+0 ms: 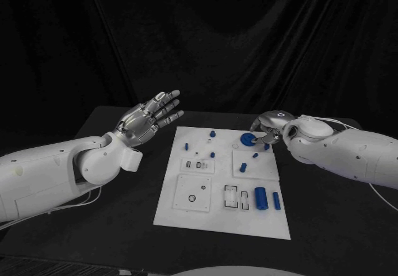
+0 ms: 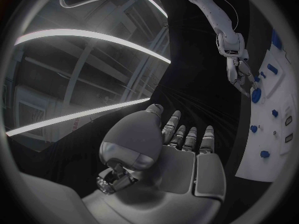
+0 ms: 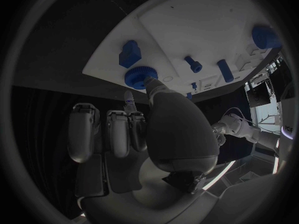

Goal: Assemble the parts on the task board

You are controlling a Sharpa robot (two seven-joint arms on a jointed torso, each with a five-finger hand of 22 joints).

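Two fingers [image 3: 151, 87] of the right hand [image 1: 272, 127] are at the blue gear [image 1: 248, 138], lying flat near the far edge of the task board [image 1: 217, 219]. Left hand [image 1: 149, 119] hovers beside the board, fingers apart, holding nothing.

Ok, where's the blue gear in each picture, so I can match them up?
Head view: gear at the board's far right, at the right hand.
Left wrist view: gear below the right hand's fingers.
Right wrist view: gear at the fingers.
Shared landmark: the white board.
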